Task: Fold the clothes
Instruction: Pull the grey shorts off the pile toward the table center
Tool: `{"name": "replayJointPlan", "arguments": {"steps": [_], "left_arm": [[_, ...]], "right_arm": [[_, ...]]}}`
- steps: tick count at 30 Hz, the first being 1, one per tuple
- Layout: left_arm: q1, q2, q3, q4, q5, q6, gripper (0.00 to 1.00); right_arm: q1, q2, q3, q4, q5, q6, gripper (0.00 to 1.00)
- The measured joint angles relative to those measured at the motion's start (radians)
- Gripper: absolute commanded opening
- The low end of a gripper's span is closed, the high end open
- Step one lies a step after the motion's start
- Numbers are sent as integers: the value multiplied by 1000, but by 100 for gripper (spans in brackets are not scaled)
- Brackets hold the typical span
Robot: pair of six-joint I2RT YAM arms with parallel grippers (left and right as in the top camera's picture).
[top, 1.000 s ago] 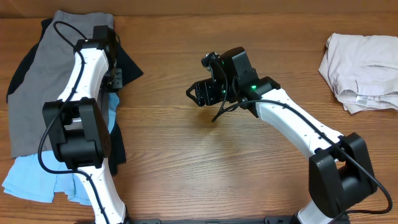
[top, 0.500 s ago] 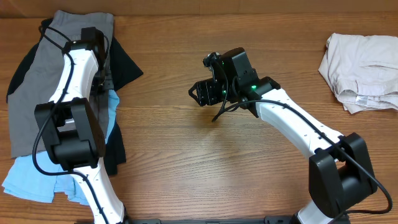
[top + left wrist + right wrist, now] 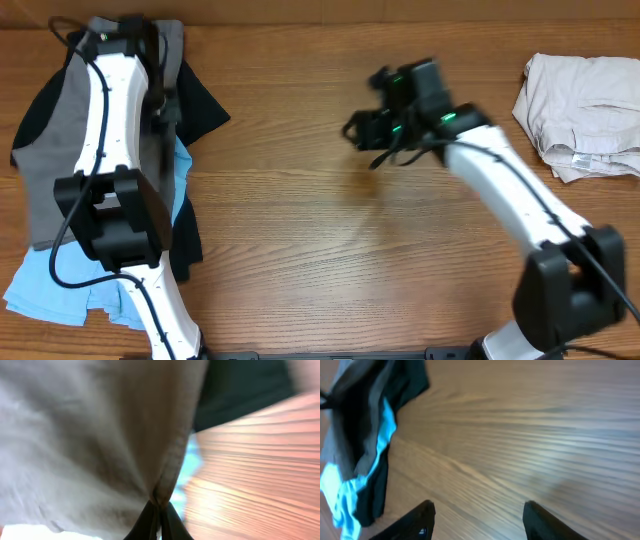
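The grey-olive shorts (image 3: 60,140) lie at the far left of the table over a black garment (image 3: 203,105) and a light blue shirt (image 3: 55,285). My left gripper (image 3: 160,105) is over the shorts' right edge. In the left wrist view the left gripper (image 3: 160,509) is shut, pinching a fold of the grey shorts (image 3: 100,435), with the black garment (image 3: 240,390) and blue shirt (image 3: 192,467) behind. My right gripper (image 3: 360,130) is open and empty above bare wood; the right wrist view shows it (image 3: 477,512) with fingers wide apart. A beige garment (image 3: 585,105) lies crumpled at the far right.
Bare wooden tabletop (image 3: 330,240) spans the middle between the left pile and the beige garment. The pile shows at the left of the right wrist view, with the blue shirt (image 3: 385,425) peeking out. The table's back edge runs close behind the shorts.
My left gripper has lifted, staying over the shorts' right edge. My right arm has swung to the right, away from the pile, still open.
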Motion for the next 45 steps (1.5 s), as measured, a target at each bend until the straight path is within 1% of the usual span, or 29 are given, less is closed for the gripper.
{"name": "replayJointPlan", "arguments": {"steps": [3, 6, 10, 13, 17, 18, 19, 20, 23, 24, 26, 29, 32, 33, 36, 38, 41, 42, 44, 45], "left_arm": [[-52, 0, 143, -34, 130, 16, 4], [-140, -1, 210, -8, 255, 19, 4], [-306, 2, 217, 97, 364, 18, 4], [-471, 16, 217, 221, 411, 8, 4], [-660, 73, 218, 353, 447, -20, 4], [-704, 98, 218, 390, 455, -28, 6], [-746, 129, 219, 426, 464, -36, 12], [-776, 156, 220, 451, 471, -42, 23], [-842, 246, 220, 494, 488, -60, 39], [-853, 271, 219, 496, 490, -67, 45], [-858, 310, 219, 496, 492, -75, 57], [-846, 323, 217, 494, 491, -87, 66], [-824, 323, 237, 486, 492, -91, 78], [-816, 323, 251, 469, 492, -93, 84], [-785, 323, 328, 382, 495, -96, 96], [-762, 323, 403, 326, 499, -92, 100], [-718, 317, 541, 246, 503, -90, 100], [-704, 315, 580, 219, 504, -91, 100], [-667, 298, 654, 166, 504, -90, 100], [-650, 290, 681, 143, 505, -90, 100]], "right_arm": [[-105, -58, 81, -115, 0, -1, 59], [-214, -116, 169, -217, 0, 3, 59], [-344, -171, 241, -306, 0, 2, 59], [-422, -190, 254, -350, 0, 3, 59], [-484, -187, 254, -390, 0, 3, 60], [-495, -187, 254, -391, 0, 2, 61], [-504, -187, 254, -391, 0, 1, 64], [-514, -187, 254, -392, 0, 1, 64], [-542, -187, 254, -394, -1, -1, 66], [-554, -187, 254, -394, 0, -1, 68], [-576, -187, 254, -394, 0, -2, 70], [-605, -187, 254, -394, 0, -2, 75], [-623, -187, 254, -394, 0, -2, 77], [-626, -187, 254, -393, 0, -2, 80], [-630, -187, 254, -394, -1, -7, 83], [-630, -187, 254, -397, -1, -12, 84], [-630, -187, 254, -423, -1, -17, 85], [-630, -187, 254, -437, -1, -20, 87], [-630, -187, 249, -467, -2, -28, 96], [-630, -187, 244, -478, -5, -34, 97]]}}
